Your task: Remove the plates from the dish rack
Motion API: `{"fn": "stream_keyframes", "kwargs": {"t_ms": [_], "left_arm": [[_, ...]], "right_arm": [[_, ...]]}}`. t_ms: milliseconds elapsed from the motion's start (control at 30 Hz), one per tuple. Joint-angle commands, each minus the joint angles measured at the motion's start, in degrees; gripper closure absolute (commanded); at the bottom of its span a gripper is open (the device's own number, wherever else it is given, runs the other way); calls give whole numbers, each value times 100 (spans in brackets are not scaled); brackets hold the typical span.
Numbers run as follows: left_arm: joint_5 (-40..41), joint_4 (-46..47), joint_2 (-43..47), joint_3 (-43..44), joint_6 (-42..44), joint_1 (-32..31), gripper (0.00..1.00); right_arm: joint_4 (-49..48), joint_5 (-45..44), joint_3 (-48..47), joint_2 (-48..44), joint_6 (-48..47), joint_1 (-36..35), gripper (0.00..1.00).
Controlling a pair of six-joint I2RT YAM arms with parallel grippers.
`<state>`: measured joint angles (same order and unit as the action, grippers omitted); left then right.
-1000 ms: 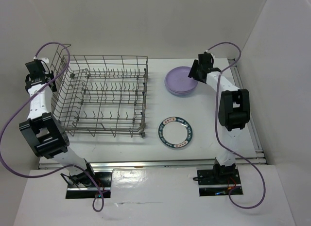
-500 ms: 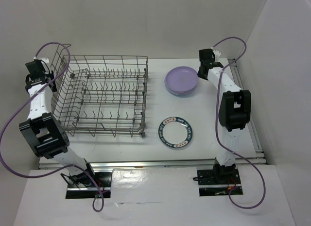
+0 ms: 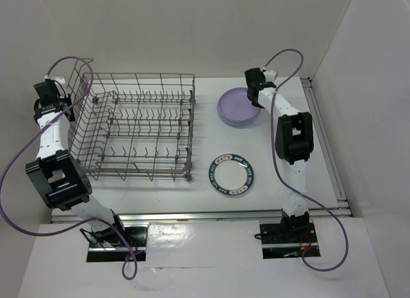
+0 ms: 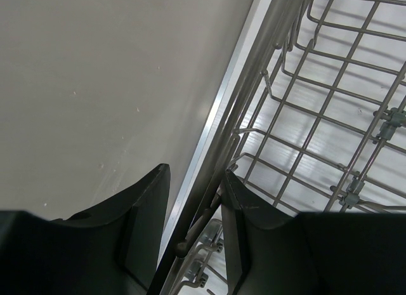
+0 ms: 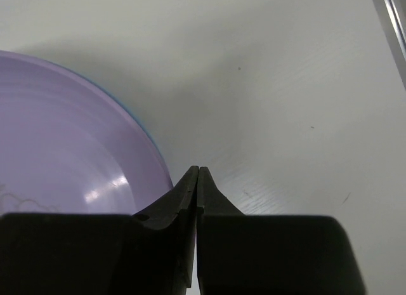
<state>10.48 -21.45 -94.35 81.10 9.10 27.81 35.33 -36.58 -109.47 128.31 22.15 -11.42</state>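
Partly hidden: lavender plate [image 3: 234, 109] rim under closed right claw [image 5: 198, 171].

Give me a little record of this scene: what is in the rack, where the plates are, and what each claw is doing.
Rack: grey wire dish rack, no plates visible in it
Plates out: round lavender plate on the far side of the white table, a blue edge showing beneath it; white round plate with a dark-blue patterned rim lying flat, nearer the arms
Left gripper: closed on the rack's left rim wire
Right gripper: shut, empty, tips by the lavender plate's rim
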Motion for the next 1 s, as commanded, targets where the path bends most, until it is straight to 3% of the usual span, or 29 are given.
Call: {"fn": "stream_keyframes", "kwargs": {"t_ms": [0,967], "left_arm": [[42,-650,-119,-384,-251,-30,100],[42,-597,-119,-384,-251,-30,100]], "right_arm": [[71,-350,-163,-43,44,-53,97],[53,-25,136,212,158,-106,100]]}}
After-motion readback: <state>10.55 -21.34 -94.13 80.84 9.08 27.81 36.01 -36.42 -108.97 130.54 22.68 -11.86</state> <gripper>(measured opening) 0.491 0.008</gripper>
